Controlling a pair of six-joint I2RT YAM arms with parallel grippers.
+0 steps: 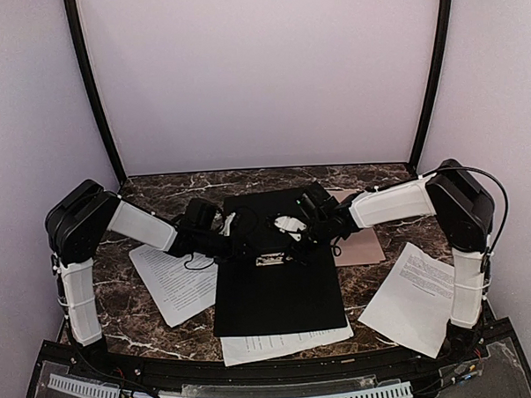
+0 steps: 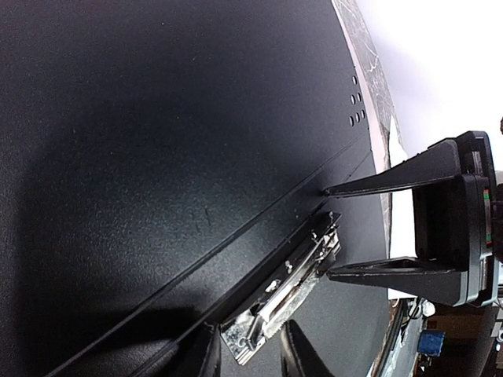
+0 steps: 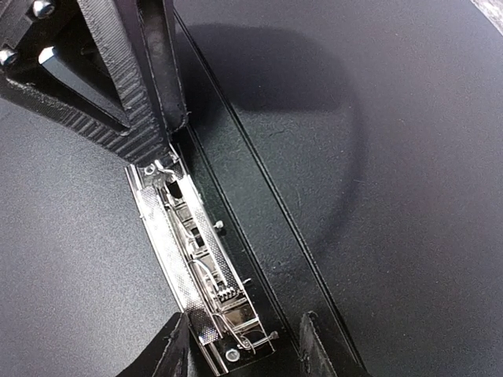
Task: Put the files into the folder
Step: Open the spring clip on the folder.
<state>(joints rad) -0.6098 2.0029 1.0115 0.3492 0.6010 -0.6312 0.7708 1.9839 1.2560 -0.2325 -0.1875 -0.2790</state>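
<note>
The silver metal clip (image 3: 200, 275) of the flat black folder (image 1: 278, 295) is straddled by the parted right claw (image 3: 244, 345) and the left claw (image 2: 250, 349), grip unclear; centring is advised.

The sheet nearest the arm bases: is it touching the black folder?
Touching. The top external view shows the black folder lying over the sheet's far part. Only the sheet's near strip sticks out, with no table between them.

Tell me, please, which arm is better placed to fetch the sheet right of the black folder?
Probably the right arm: the sheet lies on its side, near its base, while the left hand would have to cross the open folder.
</note>
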